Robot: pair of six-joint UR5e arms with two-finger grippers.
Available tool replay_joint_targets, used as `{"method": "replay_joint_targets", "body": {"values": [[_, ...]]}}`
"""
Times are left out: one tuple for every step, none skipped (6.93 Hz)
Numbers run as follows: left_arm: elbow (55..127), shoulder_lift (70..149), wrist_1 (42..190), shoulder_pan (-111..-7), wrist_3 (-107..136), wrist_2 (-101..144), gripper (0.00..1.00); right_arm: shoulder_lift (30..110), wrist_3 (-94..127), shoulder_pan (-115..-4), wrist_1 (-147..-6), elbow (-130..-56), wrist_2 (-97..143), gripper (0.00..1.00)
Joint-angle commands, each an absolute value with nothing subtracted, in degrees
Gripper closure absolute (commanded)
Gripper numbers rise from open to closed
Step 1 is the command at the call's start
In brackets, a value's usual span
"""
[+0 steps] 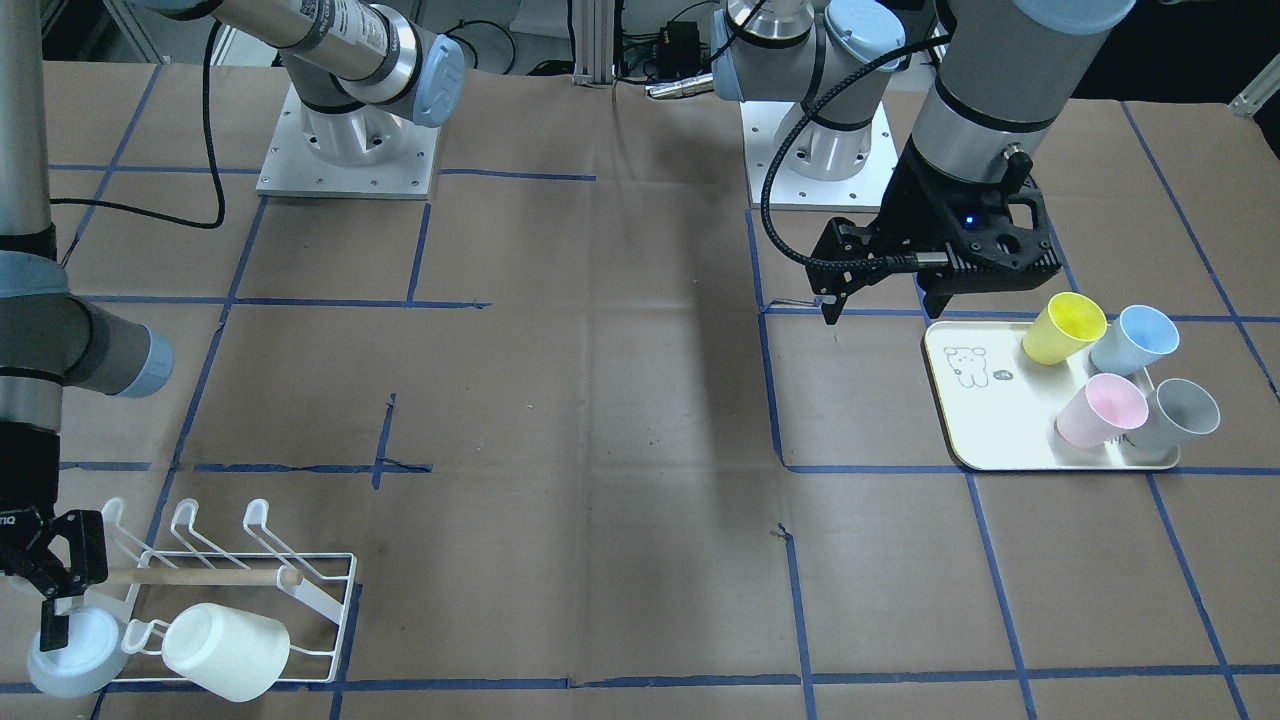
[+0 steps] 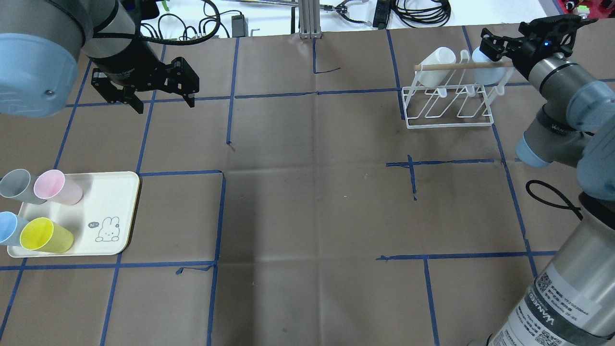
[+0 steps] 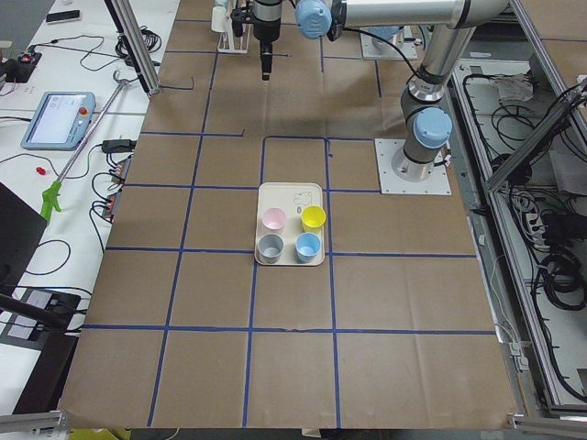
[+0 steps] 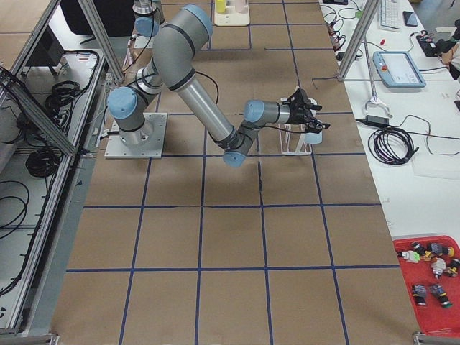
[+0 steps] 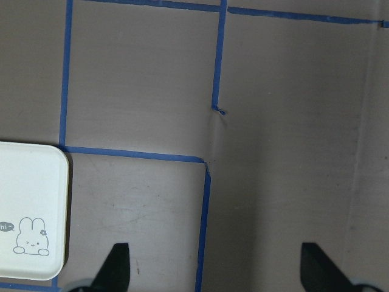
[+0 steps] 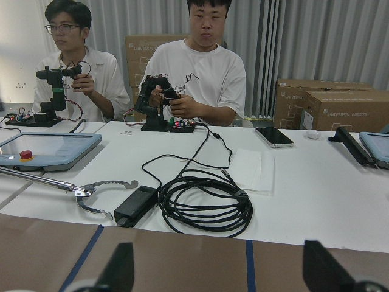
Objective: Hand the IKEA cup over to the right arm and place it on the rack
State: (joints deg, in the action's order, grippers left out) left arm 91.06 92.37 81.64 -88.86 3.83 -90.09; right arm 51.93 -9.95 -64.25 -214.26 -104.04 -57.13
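At 1 o'clock on the table (image 2: 312, 192), overhead view, 12 pointing away from the robot: rack (image 2: 449, 126) with its wooden dowel (image 1: 200, 577) across. A pale blue cup (image 1: 75, 655) sits tilted over the prong at the rack's 3 o'clock end, and a white cup (image 1: 225, 650) at the 9 o'clock end.

Right gripper (image 1: 70, 605): fingers spread, grasping nothing, right beside the pale blue cup; contact cannot be told.

Left gripper (image 2: 163, 103): fingers spread, empty, above the table at 10 o'clock.

Tray (image 2: 115, 192) at 8 o'clock carries yellow cup (image 2: 45, 235), blue cup (image 2: 9, 228), pink cup (image 2: 57, 187) and grey cup (image 2: 17, 185), all upright.
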Motion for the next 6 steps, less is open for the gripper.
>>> {"method": "replay_joint_targets", "body": {"values": [[90.97, 92.37, 81.56, -88.86, 3.78, -90.09, 0.01, 54.82, -9.93, -64.34, -208.61, -103.54, -57.22, 0.0], [90.97, 92.37, 81.56, -88.86, 3.78, -90.09, 0.01, 57.98, -9.84, -64.68, -199.43, -103.62, -57.39, 0.0], [90.97, 92.37, 81.56, -88.86, 3.87, -90.09, 0.01, 62.36, -10.28, -64.77, -185.76, -103.62, -58.0, 0.0], [90.97, 92.37, 81.65, -88.86, 3.87, -90.09, 0.01, 67.27, -10.54, -64.78, -173.27, -103.62, -58.01, 0.0], [90.97, 92.37, 81.56, -88.86, 3.95, -90.09, 0.01, 72.2, -10.29, -64.86, -165.84, -103.71, -58.01, 0.0], [90.97, 92.37, 81.65, -88.86, 3.96, -90.09, 0.01, 74.94, -9.85, -65.12, -160.54, -103.71, -58.01, 0.0]]}}
